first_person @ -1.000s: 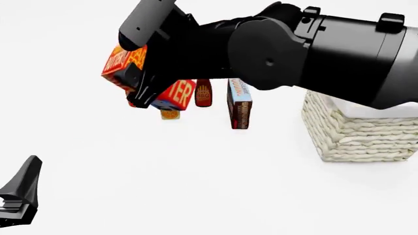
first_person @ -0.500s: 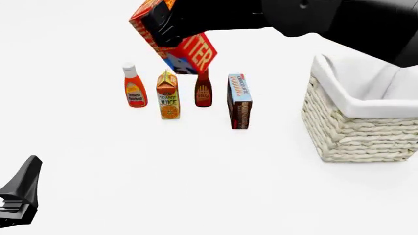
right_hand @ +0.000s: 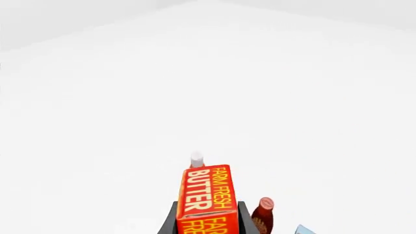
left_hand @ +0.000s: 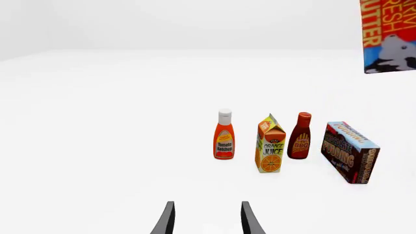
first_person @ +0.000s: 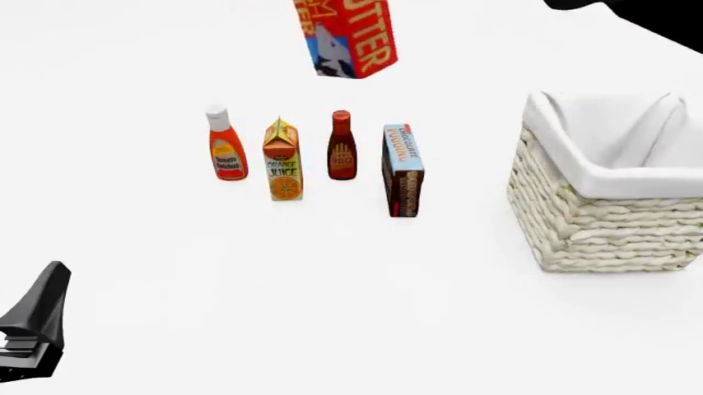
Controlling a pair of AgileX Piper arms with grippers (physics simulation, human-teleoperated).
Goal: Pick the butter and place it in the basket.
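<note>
Front view: plain white table (first_person: 220, 313), featureless white surroundings.

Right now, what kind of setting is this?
Likely a simulated tabletop grocery-packing scene: featureless white table, a row of groceries such as the orange juice carton, and a wicker basket.

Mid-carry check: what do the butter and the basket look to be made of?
Butter: looks like printed cardboard, flat faces, sharp edges, glossy lettering. Basket: seems woven wicker, matte cream, with thick plaited rows on its walls; the white liner folding softly over the rim looks like cloth.
</note>
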